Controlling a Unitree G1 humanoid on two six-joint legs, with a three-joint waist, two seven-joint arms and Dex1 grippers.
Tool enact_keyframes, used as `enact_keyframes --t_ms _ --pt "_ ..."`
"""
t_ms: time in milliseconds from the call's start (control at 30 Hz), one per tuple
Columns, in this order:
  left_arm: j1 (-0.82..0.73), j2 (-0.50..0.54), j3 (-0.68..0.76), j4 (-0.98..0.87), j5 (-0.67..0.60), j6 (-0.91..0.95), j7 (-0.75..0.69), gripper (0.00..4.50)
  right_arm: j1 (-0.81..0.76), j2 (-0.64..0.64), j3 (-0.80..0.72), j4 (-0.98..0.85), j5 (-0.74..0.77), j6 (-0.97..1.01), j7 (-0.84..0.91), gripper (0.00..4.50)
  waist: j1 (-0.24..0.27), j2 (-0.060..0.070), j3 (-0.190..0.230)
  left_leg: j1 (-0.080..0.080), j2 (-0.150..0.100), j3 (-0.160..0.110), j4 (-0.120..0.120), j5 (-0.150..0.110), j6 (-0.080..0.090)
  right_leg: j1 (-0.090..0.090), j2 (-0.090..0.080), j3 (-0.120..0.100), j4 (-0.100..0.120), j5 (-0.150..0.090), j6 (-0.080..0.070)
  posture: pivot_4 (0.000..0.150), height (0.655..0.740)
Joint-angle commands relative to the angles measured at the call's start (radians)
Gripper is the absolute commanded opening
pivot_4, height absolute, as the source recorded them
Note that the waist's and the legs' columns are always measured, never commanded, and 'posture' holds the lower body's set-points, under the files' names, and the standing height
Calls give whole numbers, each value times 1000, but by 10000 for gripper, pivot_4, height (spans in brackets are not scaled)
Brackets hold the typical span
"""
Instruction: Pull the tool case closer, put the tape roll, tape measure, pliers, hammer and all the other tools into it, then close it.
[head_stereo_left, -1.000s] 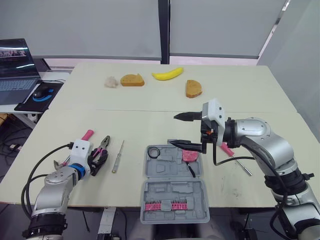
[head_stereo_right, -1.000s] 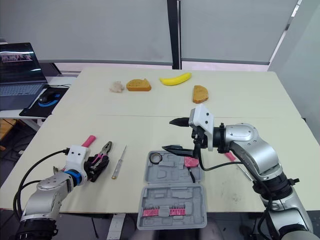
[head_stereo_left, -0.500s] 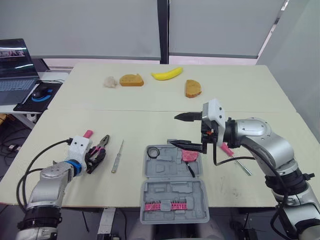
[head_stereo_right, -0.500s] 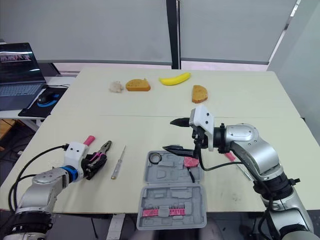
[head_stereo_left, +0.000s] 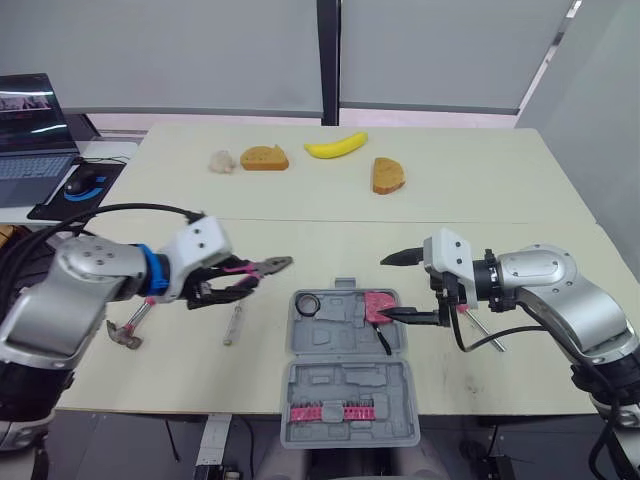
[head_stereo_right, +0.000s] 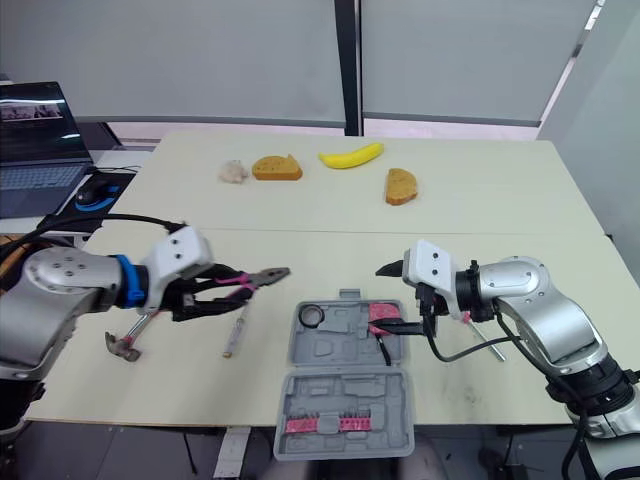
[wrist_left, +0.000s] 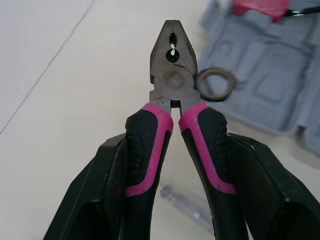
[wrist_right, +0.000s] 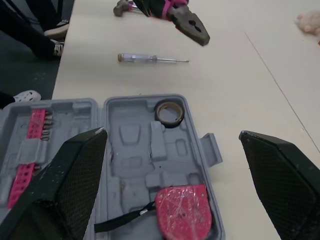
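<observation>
Left hand (head_stereo_left: 215, 290) clamped on pliers (head_stereo_left: 262, 266) handles, right hand (head_stereo_left: 388, 290) spread wide by tool case (head_stereo_left: 330, 335), hammer (head_stereo_left: 126, 337) handle partly hidden.

The two head views look forward and down from above the near edge of the tabletop (head_stereo_left: 480, 210). They take in its full width, with the open tool case (head_stereo_left: 345, 400) at lower centre and a laptop (head_stereo_left: 30, 110) at the upper left edge. The right eye sits slightly to one side (the banana (head_stereo_right: 351, 156) lands a little differently in each frame). The left wrist camera looks from very close along the left gripper (wrist_left: 175, 145) at the pliers (wrist_left: 172, 65), facing the case. The right wrist camera looks back across the case from farther off. Both wrist views share the tape roll (wrist_right: 169, 112) and the screwdriver (wrist_right: 152, 59).
</observation>
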Motion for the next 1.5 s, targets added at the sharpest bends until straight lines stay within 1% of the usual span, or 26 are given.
enact_keyframes --t_ms 33,67,167,267,367,533,767,867,933,1033,1100,1167,1200,1300,1400,1467,1500 --pt "-118 -99 -132 -45 51 7 7 25900 -9 0 18 -68 -16 40 -18 45000 -2 0 0 0 0 0 0 0 0 0 0 0 0 0 0 1500 7400" --pt "-150 -141 -172 -42 65 8 14 25900 -9 -1 29 -81 -26 54 -24 45000 -2 0 0 0 0 0 0 0 0 1 0 -1 0 0 0 1500 7400" --pt "-193 -236 -232 -38 80 19 33 25900 -14 11 53 -107 -42 92 -50 45000 -10 -1 0 0 0 0 1 0 0 2 1 -1 0 0 0 1500 7400" --pt "-205 -285 -271 -39 102 7 42 25900 -28 30 62 -116 -54 121 -78 45000 -19 -1 0 0 0 0 1 0 0 2 1 0 0 0 1 1500 7400" --pt "-218 -329 -303 -34 128 -10 53 25900 -44 43 72 -115 -70 143 -93 45000 -17 -1 0 1 0 -1 1 0 0 2 1 -1 1 0 1 1500 7400" --pt "-236 -365 -323 -19 150 -39 49 25900 -60 45 105 -106 -94 154 -97 45000 -13 -1 0 1 -1 -1 2 0 0 3 1 -1 0 0 1 1500 7400" --pt "-237 -373 -320 -19 159 -59 33 25900 -61 28 140 -75 -145 115 -77 45000 -15 -1 0 1 0 -1 2 0 0 3 1 -1 0 0 1 1500 7400" --pt "-234 -366 -324 -19 169 -78 24 25900 -70 33 146 -57 -162 82 -66 38521 -14 -1 0 1 -1 -1 2 0 0 3 1 -1 0 0 1 1500 7400" --pt "-230 -367 -323 -24 165 -81 16 25900 -73 37 147 -48 -168 69 -62 31350 -14 -1 0 1 -1 -1 2 0 0 3 1 -1 0 0 1 1500 7400" --pt "-227 -368 -324 -30 166 -78 15 25900 -73 44 142 -43 -173 64 -56 22237 -14 -1 0 1 0 -1 2 0 0 3 1 -1 0 0 1 1500 7400" --pt "-222 -369 -323 -31 166 -78 16 25900 -77 52 137 -43 -169 66 -55 17707 -14 -1 0 1 -1 -1 3 0 0 3 1 -1 0 0 1 1500 7400" --pt "-215 -366 -322 -34 169 -82 12 25900 -80 57 135 -43 -168 68 -51 14114 -14 -1 0 1 -1 -1 3 0 0 3 1 -1 0 0 1 1500 7400" --pt "-212 -365 -321 -36 170 -83 10 25900 -81 59 133 -42 -169 69 -48 12751 -15 -1 0 1 -1 -1 3 0 0 3 1 -1 0 0 1 1500 7400" --pt "-195 -358 -310 -42 165 -93 2 25900 -86 61 130 -39 -171 68 -39 12729 -15 -1 0 1 0 -1 3 0 0 3 1 -1 0 0 1 1500 7400" --pt "-161 -356 -268 -35 142 -137 0 25900 -88 60 132 -38 -173 66 -30 12716 -15 -1 0 1 -1 -1 3 0 0 3 1 -1 0 0 1 1500 7400" --pt "-137 -355 -233 -31 121 -162 -4 33269 -90 58 136 -38 -177 65 -24 12623 -15 -1 0 1 0 -1 3 0 0 3 1 -1 0 0 1 1500 7400" --pt "-106 -347 -195 -27 98 -197 -12 35797 -92 56 143 -39 -183 65 -20 12622 -16 0 0 1 0 -2 3 0 0 3 1 -1 0 0 1 1500 7400"
